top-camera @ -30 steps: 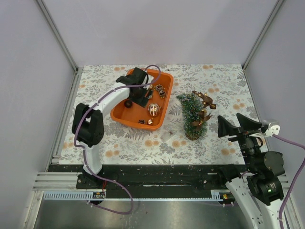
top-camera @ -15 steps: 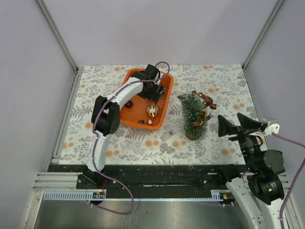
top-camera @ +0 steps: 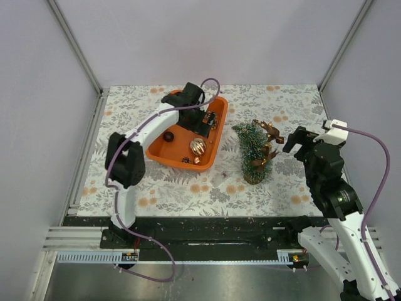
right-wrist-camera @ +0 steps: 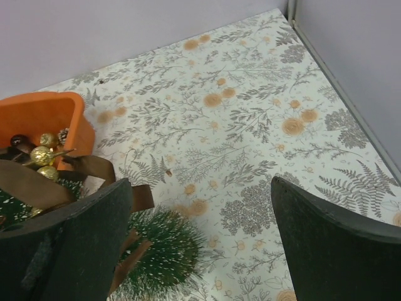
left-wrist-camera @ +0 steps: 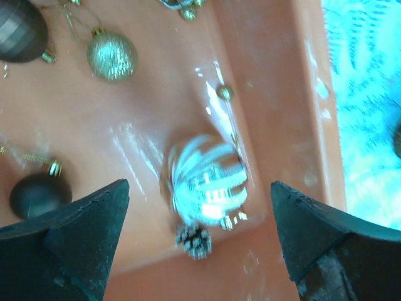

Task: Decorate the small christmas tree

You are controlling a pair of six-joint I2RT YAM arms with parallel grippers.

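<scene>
Left jaws are spread wide and empty over the orange tub (top-camera: 177, 150), with the striped silver bauble (left-wrist-camera: 207, 182) centred below them near the tub wall. A straight descent is advised, the pinch taken across the ball's middle and kept off the small pine cone (left-wrist-camera: 194, 241) just beside it. Right jaws are likewise spread with nothing held, just right of the small christmas tree (top-camera: 252, 150), which is seen upright on the surface (top-camera: 188, 188) between tub and right jaws – dark green, frosted, round brown base, brown ribbon and gold beads already hung.
</scene>
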